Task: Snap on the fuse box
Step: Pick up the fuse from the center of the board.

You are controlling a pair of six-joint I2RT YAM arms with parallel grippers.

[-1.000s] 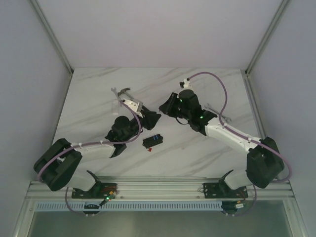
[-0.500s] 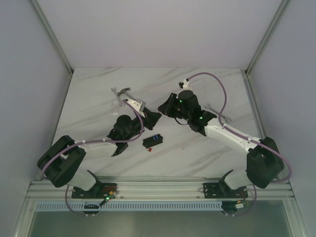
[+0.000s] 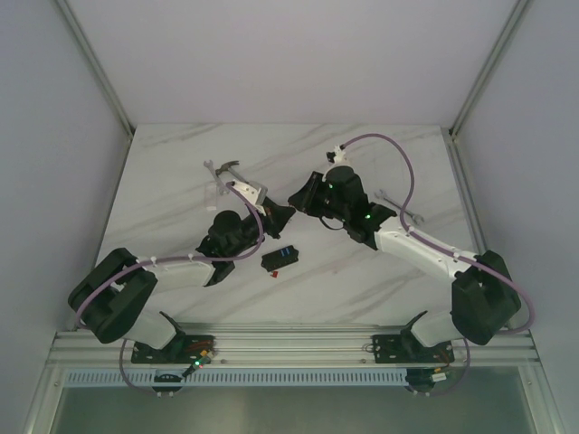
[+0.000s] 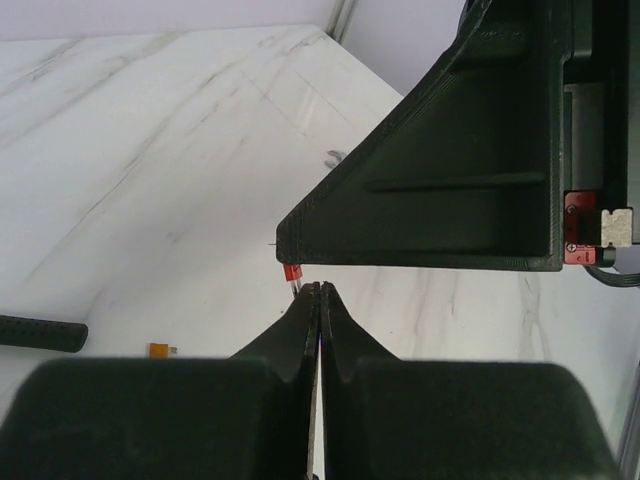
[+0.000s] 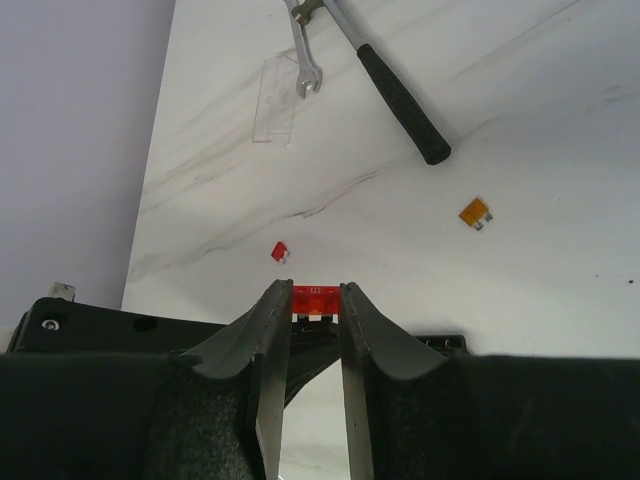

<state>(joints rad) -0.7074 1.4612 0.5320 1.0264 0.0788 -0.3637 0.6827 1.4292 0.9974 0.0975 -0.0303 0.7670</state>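
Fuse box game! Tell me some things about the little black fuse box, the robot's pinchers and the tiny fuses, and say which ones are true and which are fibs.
1. The right gripper pinches a small red plastic fuse. True.
2. The left gripper holds up the small black rectangular plastic fuse box. False: the fuse box lies on the white marble table between the arms, and neither gripper touches it.
3. The left gripper is wide open. False: it is shut tight.
4. A tiny orange fuse lies loose on the table. True.
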